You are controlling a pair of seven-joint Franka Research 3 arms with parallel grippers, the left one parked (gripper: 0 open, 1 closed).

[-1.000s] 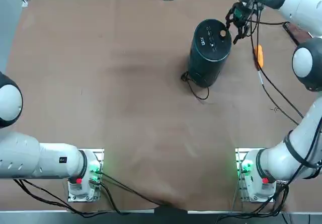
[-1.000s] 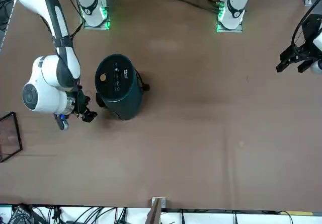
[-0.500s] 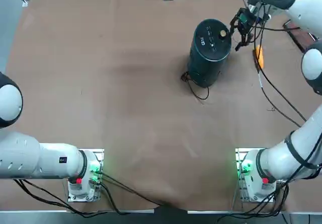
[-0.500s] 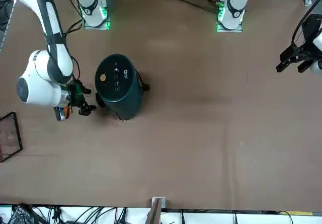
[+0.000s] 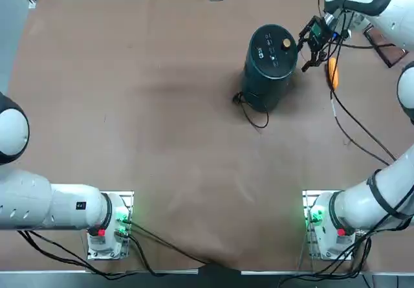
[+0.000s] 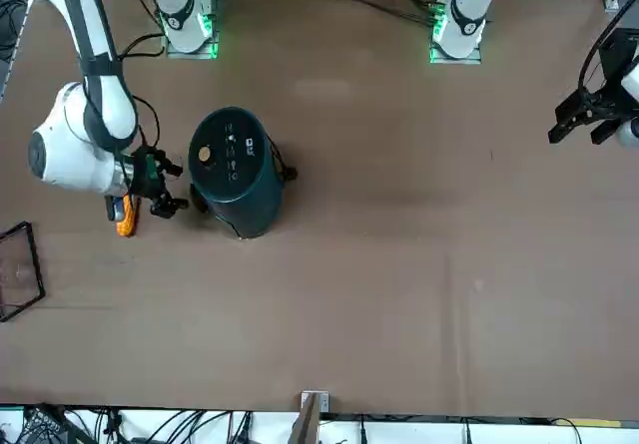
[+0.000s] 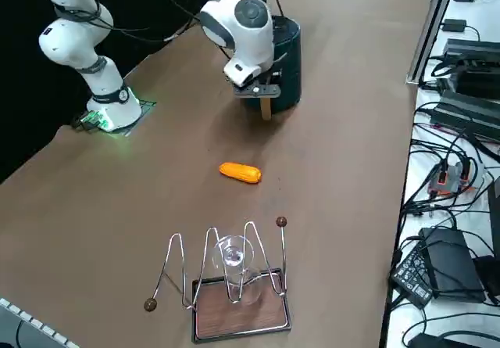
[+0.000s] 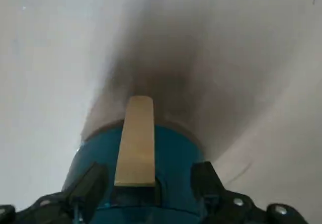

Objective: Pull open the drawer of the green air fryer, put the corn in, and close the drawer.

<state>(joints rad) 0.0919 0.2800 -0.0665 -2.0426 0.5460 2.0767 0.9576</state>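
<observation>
One green air fryer [image 5: 270,60] stands on the table [image 5: 162,120], its drawer [image 8: 151,158] shut. One corn [image 5: 333,72] lies just beside it. One right gripper [image 5: 309,45], fingers apart and empty, hangs between them, facing the drawer's wooden handle [image 8: 136,141].

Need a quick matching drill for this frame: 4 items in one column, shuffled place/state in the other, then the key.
Things:
1. corn
2. green air fryer
3. right hand
4. wire rack

Places/states:
A. standing upright, black cord trailing from its base
B. open, beside the fryer, straddling its wooden handle
C. near table edge, holding a clear glass
D. lying loose on the table

Pairs: 1-D, 2-A, 3-B, 4-C
</observation>
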